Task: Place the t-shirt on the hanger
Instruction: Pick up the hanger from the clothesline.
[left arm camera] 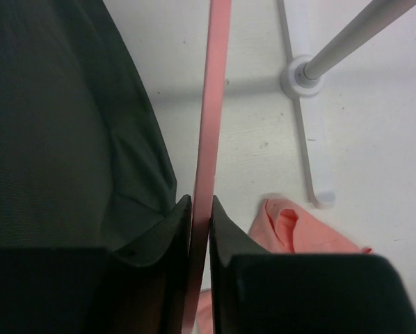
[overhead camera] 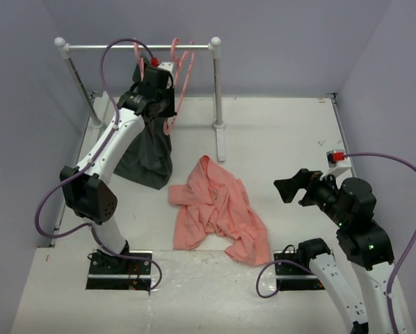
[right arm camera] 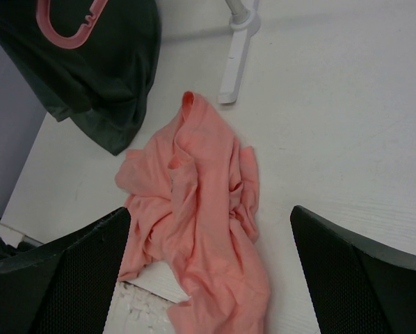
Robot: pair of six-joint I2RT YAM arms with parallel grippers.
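Observation:
The salmon-pink t-shirt (overhead camera: 218,209) lies crumpled on the table between the arms; it also shows in the right wrist view (right arm camera: 201,209) and the left wrist view (left arm camera: 291,229). My left gripper (overhead camera: 161,87) is raised at the rack and shut on a thin pink hanger (overhead camera: 182,83). In the left wrist view the pink bar of the hanger (left arm camera: 209,125) runs between the closed jaws of the left gripper (left arm camera: 200,205). My right gripper (overhead camera: 295,188) is open and empty to the right of the shirt, and in its wrist view (right arm camera: 209,212) it is above the shirt.
A white clothes rack (overhead camera: 142,47) stands at the back, its foot (overhead camera: 222,142) reaching toward the shirt. A dark grey-green garment (overhead camera: 149,153) hangs from it beside my left gripper. A curved pink hanger part (right arm camera: 69,28) shows against that garment.

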